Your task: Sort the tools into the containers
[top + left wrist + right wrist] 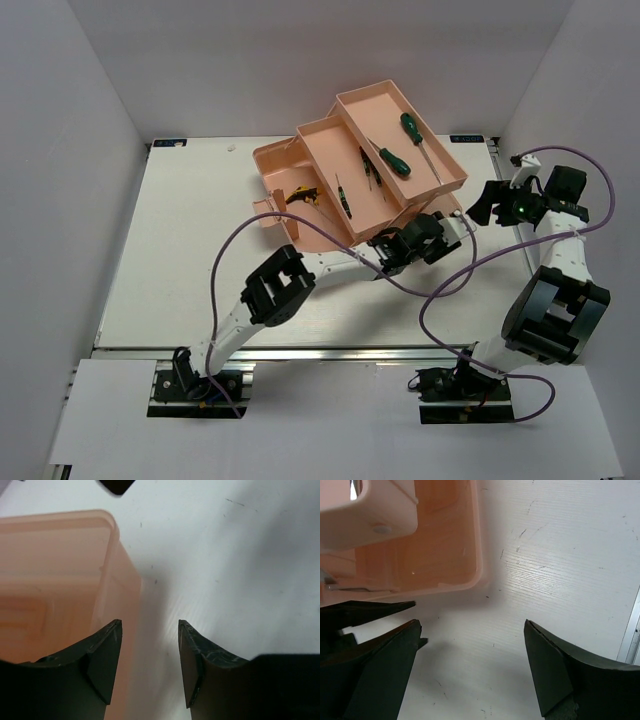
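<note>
beside the toolbox (316, 152), left fingers (102, 657) parted, right fingers (555, 670) seemingly wider, both empty

L-wrist view: toolbox (55, 580) blurry, cropped at edge.

Top camera looks down from behind; both wrist cameras closely share the toolbox (370, 115) edge.

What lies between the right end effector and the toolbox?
The left fingertips, over bare white table, as the right wrist view shows: the open right end effector sits short of a corner of the toolbox.
</note>
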Motion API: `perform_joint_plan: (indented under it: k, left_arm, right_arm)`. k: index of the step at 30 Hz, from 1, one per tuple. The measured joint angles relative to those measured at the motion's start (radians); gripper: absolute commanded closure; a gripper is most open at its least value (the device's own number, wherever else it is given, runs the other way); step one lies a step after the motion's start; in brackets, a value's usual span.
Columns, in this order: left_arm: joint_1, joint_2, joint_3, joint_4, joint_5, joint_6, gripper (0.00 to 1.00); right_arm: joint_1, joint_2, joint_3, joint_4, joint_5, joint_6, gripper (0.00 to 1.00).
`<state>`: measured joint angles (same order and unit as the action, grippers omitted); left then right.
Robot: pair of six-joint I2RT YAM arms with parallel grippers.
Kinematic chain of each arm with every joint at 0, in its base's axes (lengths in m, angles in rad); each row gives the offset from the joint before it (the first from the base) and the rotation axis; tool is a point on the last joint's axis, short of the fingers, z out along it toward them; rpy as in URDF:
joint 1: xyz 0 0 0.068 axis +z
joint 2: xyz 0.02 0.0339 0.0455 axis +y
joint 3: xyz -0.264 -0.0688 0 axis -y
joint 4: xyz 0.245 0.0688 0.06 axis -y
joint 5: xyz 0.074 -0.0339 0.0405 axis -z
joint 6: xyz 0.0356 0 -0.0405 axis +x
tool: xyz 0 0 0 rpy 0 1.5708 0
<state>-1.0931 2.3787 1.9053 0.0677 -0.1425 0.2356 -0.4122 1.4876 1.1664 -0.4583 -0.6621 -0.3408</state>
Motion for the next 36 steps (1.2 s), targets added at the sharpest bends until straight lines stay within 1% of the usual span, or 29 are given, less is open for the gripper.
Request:
perform_joint_plan:
  k: [3, 4, 7, 8, 11, 13, 15, 18, 21, 22, 23, 24, 25, 28, 31, 33, 34, 35, 36]
  left_arm:
    - [-0.014, 0.085, 0.100, 0.001, -0.054, 0.031, 0.44]
    - [-0.016, 0.108, 0.129, -0.002, -0.065, 0.035, 0.52]
    - [-0.009, 0.142, 0.154, -0.022, -0.102, 0.039, 0.68]
    - [-0.003, 0.145, 0.153, -0.030, -0.111, 0.040, 0.78]
    - [0.009, 0.146, 0.132, -0.043, -0.113, 0.029, 0.93]
    - [0.012, 0.145, 0.110, -0.048, -0.113, 0.025, 0.95]
    - [0.014, 0.136, 0.068, -0.055, -0.109, 0.017, 1.00]
    - [0.017, 0.105, -0.013, -0.043, -0.097, -0.003, 1.00]
    - [0.020, 0.028, -0.110, -0.037, -0.074, -0.023, 1.00]
    - [0.019, -0.003, -0.144, -0.033, -0.065, -0.028, 0.98]
    - [0.019, -0.034, -0.170, -0.029, -0.055, -0.032, 0.90]
    - [0.018, -0.061, -0.188, -0.029, -0.050, -0.034, 0.80]
    - [0.018, -0.090, -0.198, -0.023, -0.043, -0.036, 0.67]
    - [0.018, -0.148, -0.187, 0.014, -0.026, -0.037, 0.57]
    - [0.017, -0.159, -0.116, 0.038, -0.019, -0.028, 0.54]
    - [0.017, -0.159, -0.074, 0.043, -0.016, -0.016, 0.40]
    - [0.017, -0.158, -0.056, 0.046, -0.014, -0.011, 0.40]
    - [0.017, -0.154, -0.037, 0.044, -0.015, -0.006, 0.37]
    - [0.017, -0.143, -0.013, 0.046, -0.015, 0.002, 0.37]
  right_arm:
    - [0.000, 0.000, -0.003, -0.006, -0.005, -0.007, 0.11]
    - [0.000, 0.000, -0.005, -0.008, -0.007, -0.008, 0.11]
    - [0.000, 0.000, -0.009, -0.010, -0.008, -0.009, 0.11]
    - [0.000, 0.000, -0.012, -0.010, -0.008, -0.010, 0.11]
    - [0.000, 0.000, -0.023, -0.012, -0.010, -0.011, 0.11]
    - [0.000, 0.000, -0.024, -0.012, -0.012, -0.011, 0.11]
    - [0.000, 0.000, -0.024, -0.012, -0.015, -0.011, 0.11]
    - [0.000, 0.000, -0.024, -0.012, -0.015, -0.011, 0.11]
    - [0.000, 0.000, -0.024, -0.012, -0.015, -0.011, 0.11]
    - [0.000, 0.000, -0.024, -0.012, -0.015, -0.011, 0.11]
    - [0.000, 0.000, -0.024, -0.012, -0.016, -0.011, 0.11]
    - [0.000, 0.000, -0.024, -0.012, -0.016, -0.011, 0.11]
    - [0.000, 0.000, -0.024, -0.012, -0.016, -0.011, 0.11]
    - [0.000, 0.000, -0.024, -0.012, -0.019, -0.011, 0.11]
    - [0.000, 0.000, -0.024, -0.012, -0.021, -0.011, 0.11]
    - [0.000, 0.000, -0.024, -0.012, -0.022, -0.011, 0.11]
    - [0.000, 0.000, -0.024, -0.012, -0.022, -0.011, 0.11]
    - [0.000, 0.000, -0.024, -0.012, -0.022, -0.011, 0.11]
    - [0.000, 0.000, -0.024, -0.012, -0.022, -0.011, 0.11]
